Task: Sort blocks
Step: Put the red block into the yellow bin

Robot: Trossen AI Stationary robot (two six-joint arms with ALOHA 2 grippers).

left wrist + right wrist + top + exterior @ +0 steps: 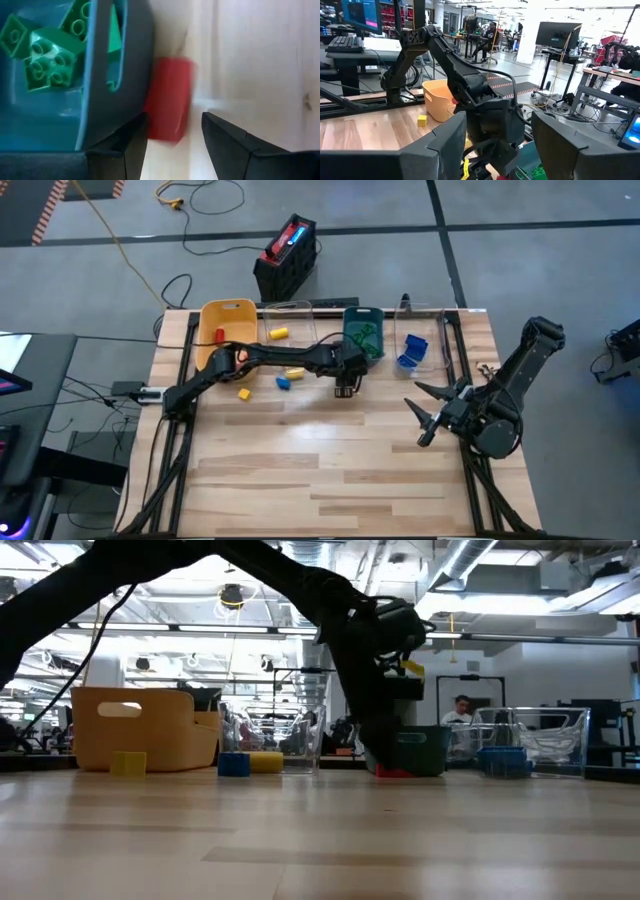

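A red block lies on the table against the outer wall of the teal bin, at the bin's 6 o'clock in the high view. In the left wrist view its long axis runs along that wall. The left gripper hangs over it, fingers spread wider than the block and not touching it. Green blocks fill the bin. Bare wood spreads toward 6 o'clock. The right gripper waits partly open near the table's 3 o'clock edge.
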